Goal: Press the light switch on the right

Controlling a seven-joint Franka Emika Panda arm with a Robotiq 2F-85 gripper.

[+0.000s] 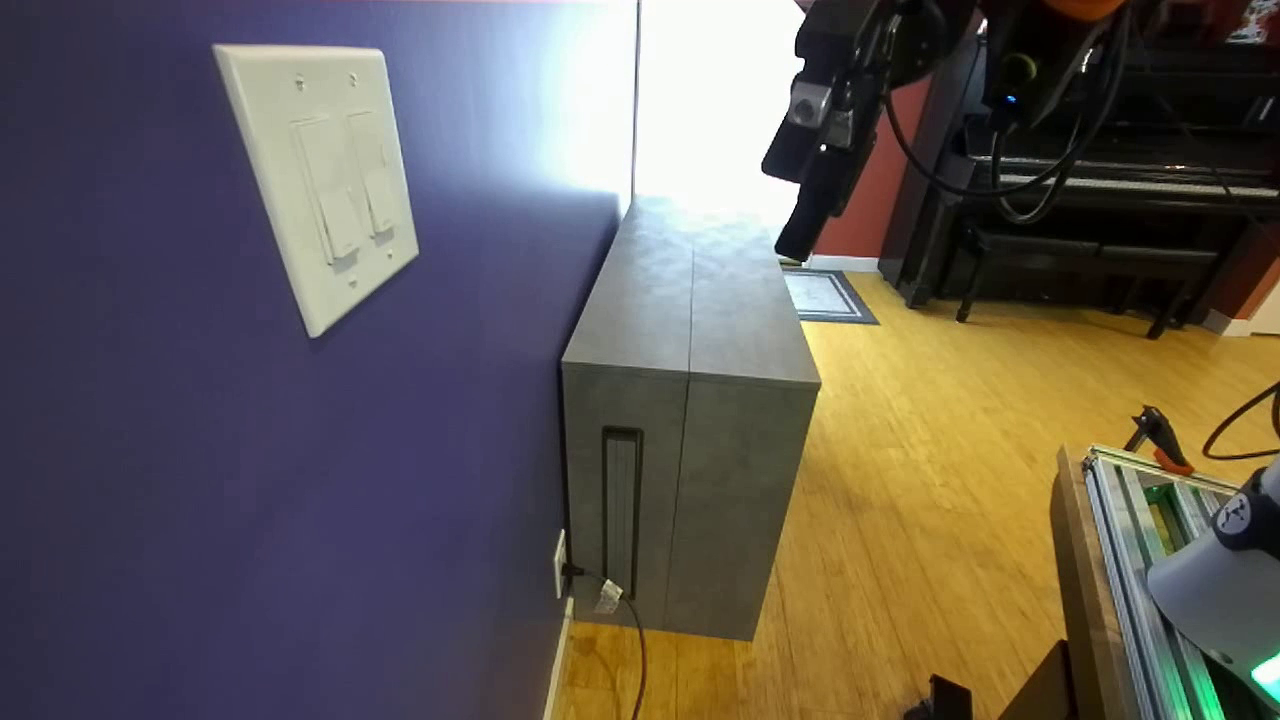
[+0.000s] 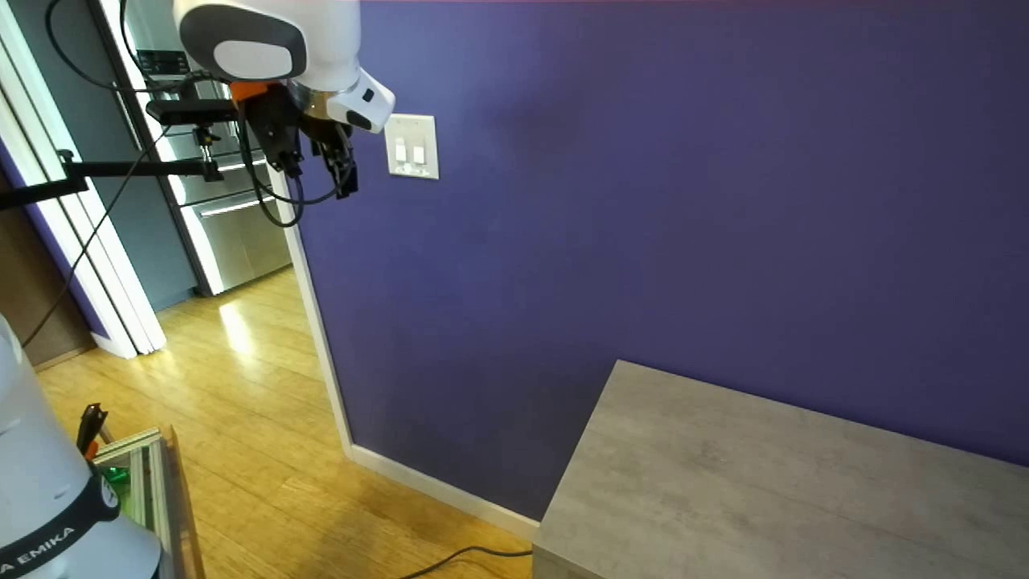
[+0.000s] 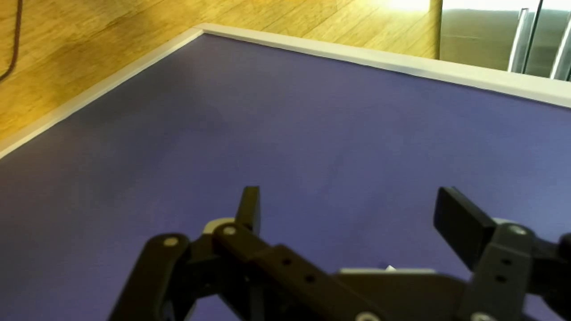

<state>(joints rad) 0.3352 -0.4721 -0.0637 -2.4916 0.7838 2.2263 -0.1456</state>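
Observation:
The light switch (image 1: 373,172) is the right-hand narrow white paddle of two in a cream-white wall plate (image 1: 262,120) on the purple wall. In an exterior view the switch (image 2: 419,154) and plate (image 2: 412,124) show just right of my arm. My gripper (image 1: 800,235) is black, points down, and hangs apart from the wall in that view. In an exterior view the gripper (image 2: 346,191) appears left of the plate. In the wrist view the gripper (image 3: 349,189) is open and empty, with purple wall behind its fingers. The paddles are out of that view; a tiny white tip shows above the gripper body.
A grey cabinet (image 1: 690,300) stands against the wall beyond the plate; its top (image 2: 764,482) shows in an exterior view. A power cord runs from a low outlet (image 1: 559,563). Black cables (image 2: 265,197) hang in loops from the wrist. A piano (image 1: 1110,130) stands at the back.

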